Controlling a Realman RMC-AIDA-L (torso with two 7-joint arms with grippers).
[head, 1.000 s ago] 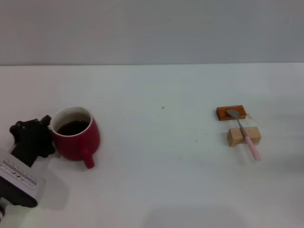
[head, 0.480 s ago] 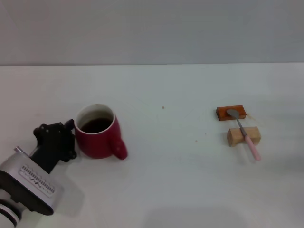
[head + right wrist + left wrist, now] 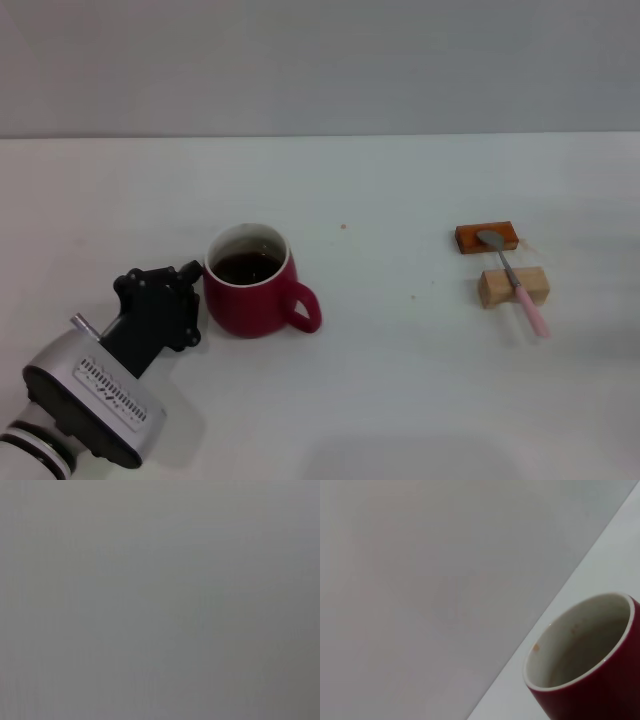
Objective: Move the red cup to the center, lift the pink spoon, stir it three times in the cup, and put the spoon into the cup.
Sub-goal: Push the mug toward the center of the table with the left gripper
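The red cup (image 3: 252,292) stands upright on the white table, left of the middle, with dark liquid inside and its handle pointing right. My left gripper (image 3: 193,292) is against the cup's left wall and pushes it; the fingers are mostly hidden by the gripper body. The left wrist view shows the cup's rim and white inner wall (image 3: 580,650) close up. The pink spoon (image 3: 515,281) lies at the right across two blocks, bowl toward the back, pink handle toward the front. My right gripper is out of view.
An orange block (image 3: 486,238) and a tan block (image 3: 513,287) carry the spoon at the right. The white tabletop (image 3: 390,350) lies between the cup and the blocks. The right wrist view shows only plain grey.
My left gripper has moved right with the cup, from the far left toward the middle. The cup's handle has swung from facing front to facing right. The spoon has not moved.
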